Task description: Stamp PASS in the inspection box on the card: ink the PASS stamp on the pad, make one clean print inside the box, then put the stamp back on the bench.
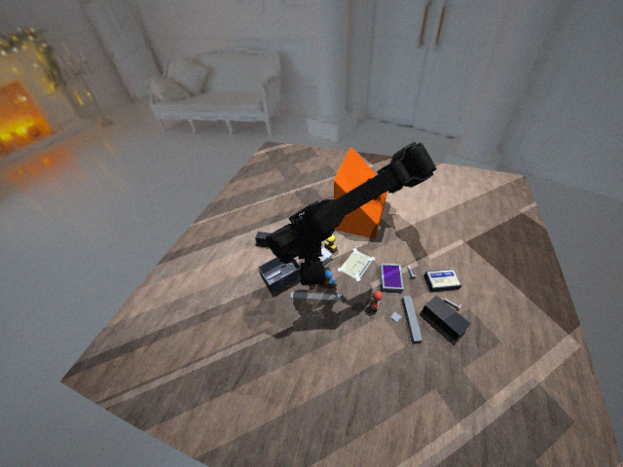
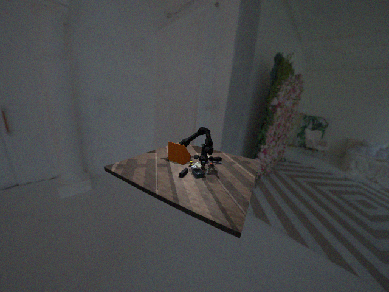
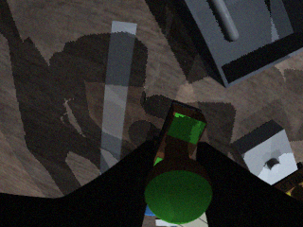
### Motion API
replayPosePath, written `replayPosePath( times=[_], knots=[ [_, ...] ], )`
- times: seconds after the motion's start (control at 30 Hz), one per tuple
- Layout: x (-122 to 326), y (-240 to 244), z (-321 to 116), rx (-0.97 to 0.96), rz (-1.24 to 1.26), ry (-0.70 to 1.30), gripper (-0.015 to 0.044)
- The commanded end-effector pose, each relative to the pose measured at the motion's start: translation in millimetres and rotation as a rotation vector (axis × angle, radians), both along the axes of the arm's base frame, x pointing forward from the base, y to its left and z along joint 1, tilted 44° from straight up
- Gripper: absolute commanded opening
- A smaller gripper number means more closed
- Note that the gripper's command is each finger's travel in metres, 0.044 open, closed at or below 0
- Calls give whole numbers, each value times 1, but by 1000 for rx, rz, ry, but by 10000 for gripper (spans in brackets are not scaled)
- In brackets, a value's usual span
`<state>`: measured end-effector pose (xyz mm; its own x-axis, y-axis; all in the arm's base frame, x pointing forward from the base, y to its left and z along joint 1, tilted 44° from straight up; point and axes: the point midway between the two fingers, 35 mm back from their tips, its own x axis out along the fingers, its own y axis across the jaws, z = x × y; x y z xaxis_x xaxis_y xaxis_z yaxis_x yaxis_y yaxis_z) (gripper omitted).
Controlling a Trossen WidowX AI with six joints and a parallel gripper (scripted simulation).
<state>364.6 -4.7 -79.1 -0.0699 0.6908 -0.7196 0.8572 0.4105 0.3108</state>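
My gripper is shut on a green-knobbed stamp, whose block has green on its top face. In the wrist view the stamp is between the dark fingers, above the table; its printing face is hidden. The cream card lies with white corner pieces, to the right of the gripper in the top view; thin lines show on it, but no print can be made out. A purple pad in a pale frame lies right of the card. Red, blue and yellow knobbed stamps stand nearby.
A dark open box and a grey bar are near the gripper. An orange panel stands behind. A blue-white labelled case, a dark block and another grey bar lie right.
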Motion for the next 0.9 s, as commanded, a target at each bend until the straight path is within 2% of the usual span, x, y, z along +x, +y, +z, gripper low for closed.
replayPosePath(
  times=[0.0,0.87],
  knots=[
    [2,-3,2,-6,1,-6,0],
    [2,-12,11,-5,-1,-9,0]
  ],
)
